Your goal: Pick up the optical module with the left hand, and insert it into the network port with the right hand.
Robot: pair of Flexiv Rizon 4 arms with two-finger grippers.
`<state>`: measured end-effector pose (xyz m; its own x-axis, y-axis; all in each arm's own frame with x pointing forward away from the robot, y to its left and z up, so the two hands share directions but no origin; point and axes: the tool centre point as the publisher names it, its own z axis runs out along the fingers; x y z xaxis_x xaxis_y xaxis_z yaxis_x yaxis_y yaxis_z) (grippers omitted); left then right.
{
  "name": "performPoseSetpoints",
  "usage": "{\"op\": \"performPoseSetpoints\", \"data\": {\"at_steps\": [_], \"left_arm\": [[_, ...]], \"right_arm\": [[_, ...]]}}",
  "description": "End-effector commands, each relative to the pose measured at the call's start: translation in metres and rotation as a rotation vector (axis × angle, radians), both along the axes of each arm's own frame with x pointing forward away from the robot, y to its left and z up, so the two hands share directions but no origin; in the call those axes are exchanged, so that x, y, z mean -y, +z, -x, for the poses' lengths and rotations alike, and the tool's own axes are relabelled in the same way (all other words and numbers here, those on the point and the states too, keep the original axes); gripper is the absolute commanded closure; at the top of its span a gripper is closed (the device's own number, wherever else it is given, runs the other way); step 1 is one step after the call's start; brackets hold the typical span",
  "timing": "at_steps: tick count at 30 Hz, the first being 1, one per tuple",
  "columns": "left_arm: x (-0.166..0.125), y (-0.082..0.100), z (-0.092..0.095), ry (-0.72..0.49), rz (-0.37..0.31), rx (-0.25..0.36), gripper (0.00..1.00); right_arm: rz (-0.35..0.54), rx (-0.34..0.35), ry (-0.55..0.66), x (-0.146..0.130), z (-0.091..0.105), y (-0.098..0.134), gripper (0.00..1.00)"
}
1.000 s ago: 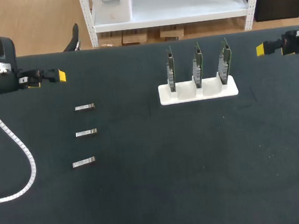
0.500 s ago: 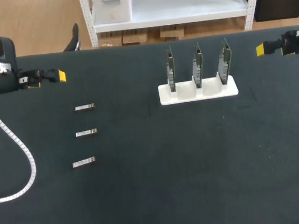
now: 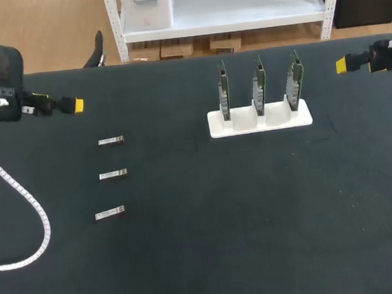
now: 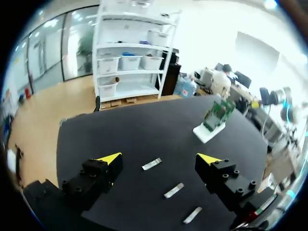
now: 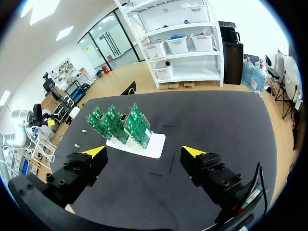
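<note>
Three optical modules lie in a column at the left of the head view: the upper module, the middle module and the lower module. All lie flat on the black table, apart from one another and untouched. None has shifted over the last second, and nothing shows which one is meant.

Just up and left of the upper module hangs the left gripper. It has slid slightly down and left from where it was half a second ago, and the arm's black housing and the white ribbed cable have swung with it. I take this as the arm starting its approach to the modules, though it is not yet above any of them. In the left wrist view its fingers stand wide apart and empty, with the row of modules on the table ahead of them.

In the upper middle of the head view the white holder carries three upright circuit boards. Their ports are too small to make out.

At the upper right edge the right gripper has not moved. The right wrist view shows its fingers spread with nothing between them, and the holder ahead. The pick-up is therefore only beginning, and insertion waits on a handover.
</note>
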<state>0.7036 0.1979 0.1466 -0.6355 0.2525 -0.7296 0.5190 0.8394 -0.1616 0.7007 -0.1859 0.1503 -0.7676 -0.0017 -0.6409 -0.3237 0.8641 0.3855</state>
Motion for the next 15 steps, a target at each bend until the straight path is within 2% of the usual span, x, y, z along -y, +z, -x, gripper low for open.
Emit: {"op": "performPoseSetpoints", "data": {"at_steps": [1, 3, 4, 5, 6, 9, 15], "left_arm": [[0.001, -0.009, -0.017, -0.202, -0.267, 0.043, 0.00], [0.001, -0.013, -0.021, -0.268, -0.349, 0.104, 0.00], [0.000, -0.013, -0.023, -0.276, -0.348, 0.135, 0.00], [0.001, -0.012, -0.025, -0.323, -0.327, 0.133, 0.00], [0.001, -0.011, -0.027, -0.357, -0.342, 0.140, 0.00], [0.003, -0.018, -0.033, -0.446, -0.444, 0.173, 0.00], [0.002, -0.036, -0.040, -0.622, -0.543, 0.068, 0.00]], "right_arm": [[0.004, 0.001, -0.005, -0.001, 0.001, 0.000, 0.00], [0.004, 0.001, -0.005, -0.001, 0.001, 0.000, 0.00], [0.004, 0.001, -0.005, -0.001, 0.001, 0.000, 0.00], [0.004, 0.001, -0.005, -0.001, 0.001, 0.000, 0.00], [0.004, 0.001, -0.005, -0.001, 0.001, 0.000, 0.00], [0.004, 0.001, -0.005, -0.001, 0.001, 0.000, 0.00], [0.004, 0.001, -0.005, -0.001, 0.001, 0.000, 0.00]]}}
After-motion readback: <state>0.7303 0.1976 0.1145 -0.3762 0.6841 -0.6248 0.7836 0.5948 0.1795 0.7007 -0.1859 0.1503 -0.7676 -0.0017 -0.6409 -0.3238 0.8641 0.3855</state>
